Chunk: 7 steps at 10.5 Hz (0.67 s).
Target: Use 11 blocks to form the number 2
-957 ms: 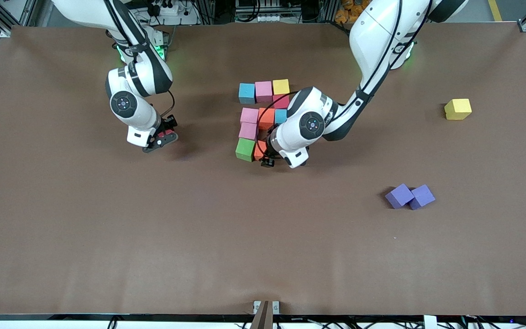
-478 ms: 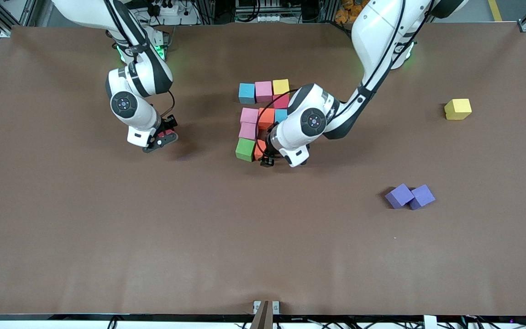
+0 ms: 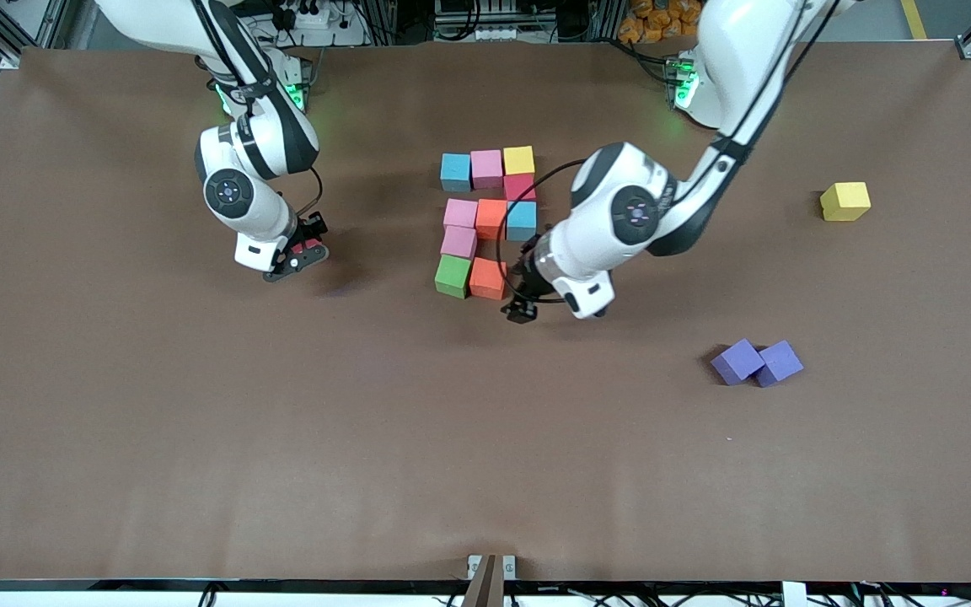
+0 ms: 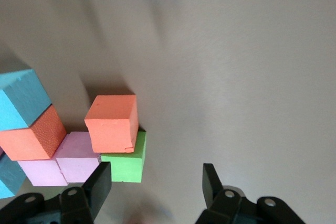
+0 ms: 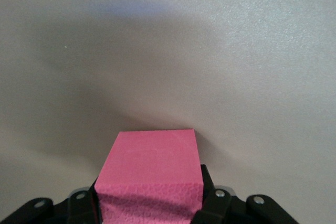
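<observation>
A: Front view first. The number 2 point(image 3: 487, 222) sits mid-table, ten cubes down. Top row: light blue, pink, yellow; a red cube point(image 3: 521, 186) under the yellow; then a pink, orange, light-blue row; a pink cube point(image 3: 458, 241) below; then the green cube point(image 3: 453, 276) with the orange cube point(image 3: 487, 278) touching it at its 3 o'clock. The slot at the orange's 3 o'clock is bare.

B: And the left gripper point(image 3: 522, 313)?

A: Just off the orange cube, at its 4 o'clock. The right gripper point(image 3: 298, 257) hangs well apart, at the digit's 9 o'clock, something reddish in it. A spare yellow cube point(image 3: 844, 201) and two purple cubes point(image 3: 757, 362) lie toward the left arm's end.

B: Left wrist view?

A: Left gripper's fingers point(image 4: 97, 188) spread wide, nothing between them; orange and green cubes close by.

B: Right wrist view?

A: Jaws clamped on a block point(image 5: 152, 178). Pinkish-red; probably the last piece.

B: Risks?

A: I'd judge the left arm could block that slot, and a low approach could nudge the orange cube and skew the bottom row.
</observation>
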Available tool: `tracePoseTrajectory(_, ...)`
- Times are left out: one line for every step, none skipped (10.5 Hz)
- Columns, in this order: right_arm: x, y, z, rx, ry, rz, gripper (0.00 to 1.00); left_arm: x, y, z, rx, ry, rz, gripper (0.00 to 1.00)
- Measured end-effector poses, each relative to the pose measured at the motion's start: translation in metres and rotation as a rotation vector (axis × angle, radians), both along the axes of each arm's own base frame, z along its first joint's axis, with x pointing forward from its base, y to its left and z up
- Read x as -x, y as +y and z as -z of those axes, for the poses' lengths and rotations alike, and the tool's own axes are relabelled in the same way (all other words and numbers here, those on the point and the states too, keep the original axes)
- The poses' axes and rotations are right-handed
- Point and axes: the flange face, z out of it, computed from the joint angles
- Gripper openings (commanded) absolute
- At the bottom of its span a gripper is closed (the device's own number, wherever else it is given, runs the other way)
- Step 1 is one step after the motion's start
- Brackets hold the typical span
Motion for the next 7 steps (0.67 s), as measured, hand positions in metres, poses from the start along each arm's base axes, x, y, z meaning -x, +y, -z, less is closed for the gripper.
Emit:
tracePoseTrajectory(0.000, 0.000, 0.000, 0.000, 0.000, 0.000, 0.70, -0.008, 0.014, -0.014, 0.007, -0.018, 0.016, 0.78)
tracePoseTrajectory(0.000, 0.000, 0.000, 0.000, 0.000, 0.000, 0.70, -0.015, 0.027, -0.028, 0.012, -0.039, 0.030, 0.78)
tracePoseTrajectory(0.000, 0.000, 0.000, 0.000, 0.000, 0.000, 0.70, -0.019, 0.037, -0.041, 0.013, -0.062, 0.050, 0.78)
tracePoseTrajectory(0.000, 0.000, 0.000, 0.000, 0.000, -0.001, 0.71, -0.022, 0.044, -0.052, 0.015, -0.088, 0.073, 0.78)
tracePoseTrajectory(0.000, 0.000, 0.000, 0.000, 0.000, 0.000, 0.71, -0.026, 0.054, -0.061, 0.012, -0.110, 0.107, 0.78)
tracePoseTrajectory(0.000, 0.000, 0.000, 0.000, 0.000, -0.001, 0.71, -0.029, 0.065, -0.069, 0.007, -0.124, 0.152, 0.78)
tracePoseTrajectory(0.000, 0.000, 0.000, 0.000, 0.000, -0.001, 0.71, -0.033, 0.077, -0.076, 0.000, -0.143, 0.195, 0.78)
